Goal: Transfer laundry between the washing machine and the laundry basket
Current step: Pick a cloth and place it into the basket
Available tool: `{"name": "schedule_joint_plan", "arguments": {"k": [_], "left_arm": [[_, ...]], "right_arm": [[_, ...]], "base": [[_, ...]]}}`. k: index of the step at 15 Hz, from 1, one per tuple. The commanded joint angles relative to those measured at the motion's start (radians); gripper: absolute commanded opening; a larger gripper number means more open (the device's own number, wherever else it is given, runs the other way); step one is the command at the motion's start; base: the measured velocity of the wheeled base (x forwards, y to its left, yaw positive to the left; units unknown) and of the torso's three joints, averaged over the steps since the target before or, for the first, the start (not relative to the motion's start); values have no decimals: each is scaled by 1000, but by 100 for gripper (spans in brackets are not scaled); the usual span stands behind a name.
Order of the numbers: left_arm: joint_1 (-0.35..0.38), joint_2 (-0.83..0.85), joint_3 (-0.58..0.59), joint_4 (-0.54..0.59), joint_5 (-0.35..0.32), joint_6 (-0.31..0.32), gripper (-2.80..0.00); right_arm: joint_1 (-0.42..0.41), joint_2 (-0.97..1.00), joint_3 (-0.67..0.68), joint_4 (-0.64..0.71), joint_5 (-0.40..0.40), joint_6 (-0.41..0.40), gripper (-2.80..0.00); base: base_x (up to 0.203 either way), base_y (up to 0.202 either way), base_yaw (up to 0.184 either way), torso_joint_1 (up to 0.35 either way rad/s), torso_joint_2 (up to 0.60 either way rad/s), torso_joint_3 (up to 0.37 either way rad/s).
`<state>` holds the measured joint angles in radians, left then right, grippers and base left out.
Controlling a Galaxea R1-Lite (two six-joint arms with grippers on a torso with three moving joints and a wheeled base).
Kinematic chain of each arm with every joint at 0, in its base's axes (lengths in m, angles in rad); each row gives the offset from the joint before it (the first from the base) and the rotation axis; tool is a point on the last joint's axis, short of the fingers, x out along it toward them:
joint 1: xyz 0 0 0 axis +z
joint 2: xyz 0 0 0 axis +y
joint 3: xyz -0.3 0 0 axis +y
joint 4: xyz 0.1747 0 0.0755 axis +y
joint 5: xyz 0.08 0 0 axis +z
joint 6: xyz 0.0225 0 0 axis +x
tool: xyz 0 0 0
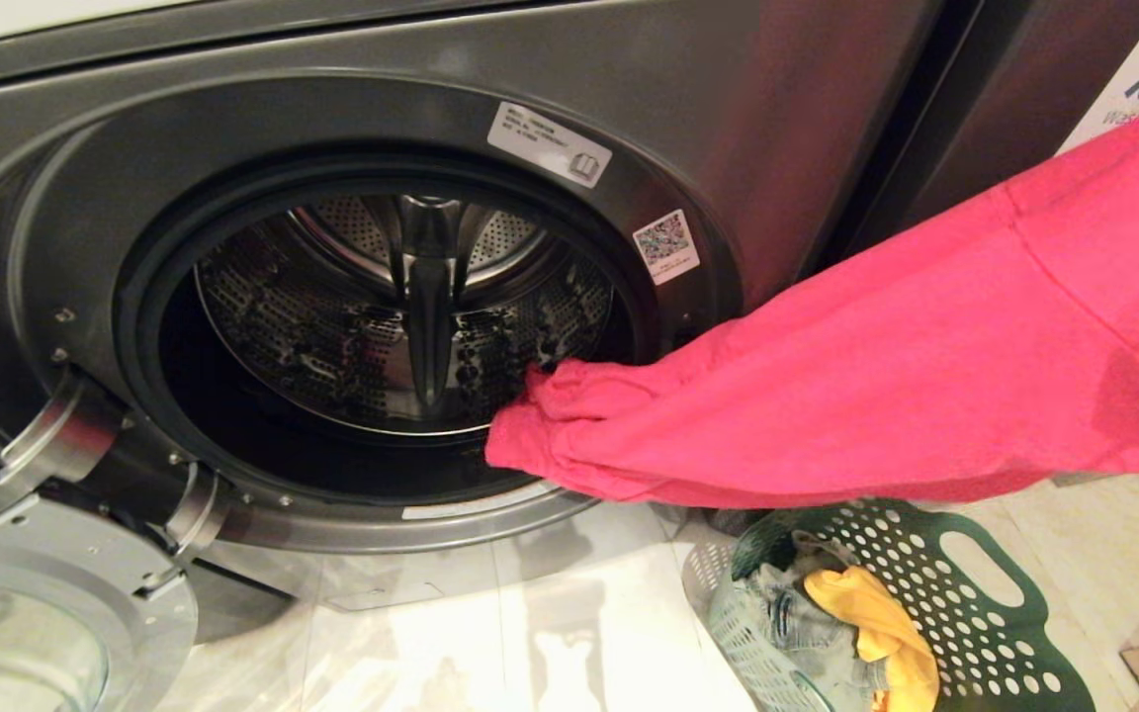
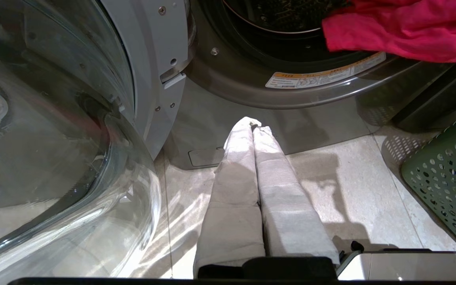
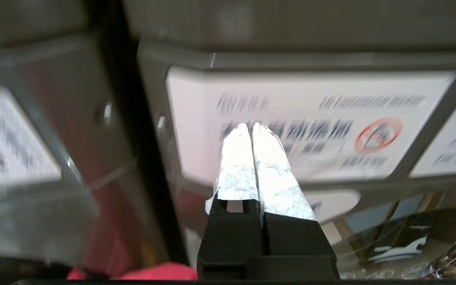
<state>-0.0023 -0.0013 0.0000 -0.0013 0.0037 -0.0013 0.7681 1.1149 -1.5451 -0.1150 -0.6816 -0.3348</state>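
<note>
Head view: the washing machine (image 1: 352, 297) is seen with its door (image 1: 45, 593) swung open at the lower left and its steel drum (image 1: 401, 307) exposed. A pink garment (image 1: 827, 376) is stretched from the right edge of the picture to the lower right rim of the drum opening, where its bunched end is laid on the rubber seal. On the floor (image 1: 550, 633) below it, near the machine's front right corner, a green perforated laundry basket (image 1: 975, 613) is placed, with denim and a yellow cloth (image 1: 876, 633) inside. The left gripper (image 2: 251, 124) is held low over the floor before the machine, its padded fingers pressed together on nothing. The right gripper (image 3: 250, 127) is likewise closed, tips meeting, pointed at blurred labelled panels; nothing is seen between its fingers.
</note>
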Motion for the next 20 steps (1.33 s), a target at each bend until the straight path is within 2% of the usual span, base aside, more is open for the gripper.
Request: {"name": "schedule_joint_plan", "arguments": {"k": [1,5,8,10,15,20], "left_arm": [[0,1,0,0,0,0,-280],[0,1,0,-2,1,0,-280],[-1,1,0,0,1,1,-280],[0,1,0,-1,0,1,-280],[-1,1,0,-1,1,1,-280],[0,1,0,-2,1,1,-280]], "right_arm": [[-2,38,-95,28,-7,-3,-280],[-4,71,-264,136,-12,-3,-280],[-4,84,-320,163,-13,-5,-280],[-5,108,-405,188,-14,-7,-280],[-13,96,-420,209,-13,-12,-280],[-58,66,-421,209,-13,-13,-280]], "base": [[0,0,0,0,0,0],[0,0,0,0,0,0],[0,0,0,0,0,0],[0,0,0,0,0,0],[0,0,0,0,0,0],[0,0,0,0,0,0]]}}
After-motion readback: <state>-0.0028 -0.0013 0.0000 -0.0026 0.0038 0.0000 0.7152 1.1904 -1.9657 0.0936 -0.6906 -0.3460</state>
